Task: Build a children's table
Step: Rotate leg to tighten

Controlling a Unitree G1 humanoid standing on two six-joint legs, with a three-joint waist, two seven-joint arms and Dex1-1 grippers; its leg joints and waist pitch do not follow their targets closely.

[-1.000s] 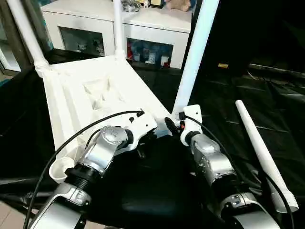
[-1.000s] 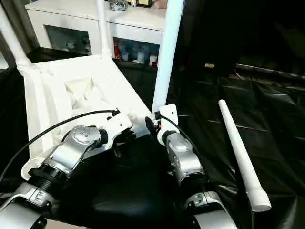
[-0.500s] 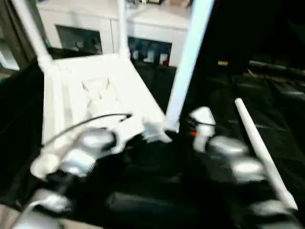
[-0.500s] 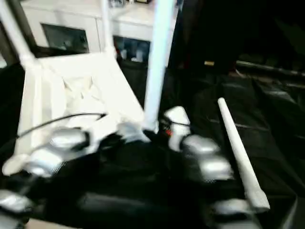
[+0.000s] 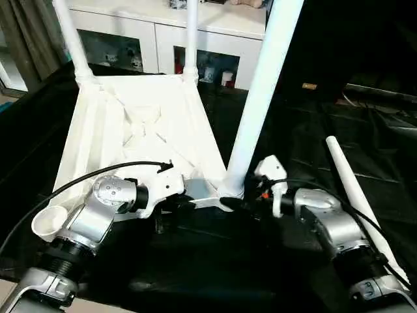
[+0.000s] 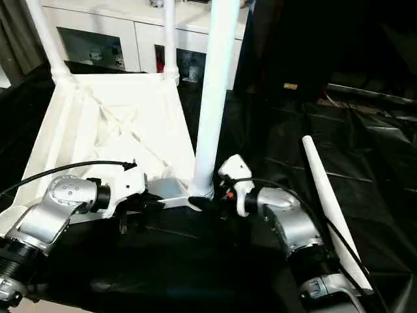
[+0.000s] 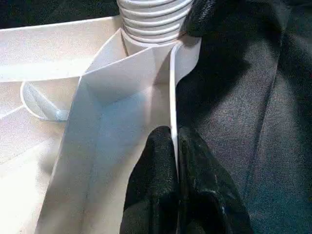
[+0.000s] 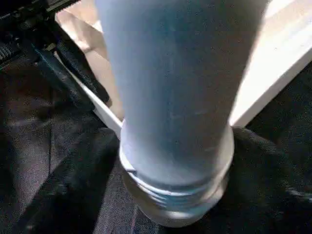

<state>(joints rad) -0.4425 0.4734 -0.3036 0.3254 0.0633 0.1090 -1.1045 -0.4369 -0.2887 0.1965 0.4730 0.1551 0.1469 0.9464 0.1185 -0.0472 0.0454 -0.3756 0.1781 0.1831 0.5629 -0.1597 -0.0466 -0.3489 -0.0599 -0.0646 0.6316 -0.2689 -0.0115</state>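
Black cloth covers the bench — the upturned table top (image 5: 140, 130) rests on it.
Left gripper (image 7: 174, 146) pinches the top's edge; the loose leg (image 5: 362, 202) lies at three o'clock, pointing twelve — nearer the right gripper (image 5: 242, 203), whose opening I cannot tell.

The head stereo pair looks forward and down over both forearms at the inverted children's table (image 5: 140, 130) on the desk (image 6: 365, 143). Each wrist camera sits close to the near corner socket (image 7: 151, 29); all views share the leg (image 8: 170, 97) there.
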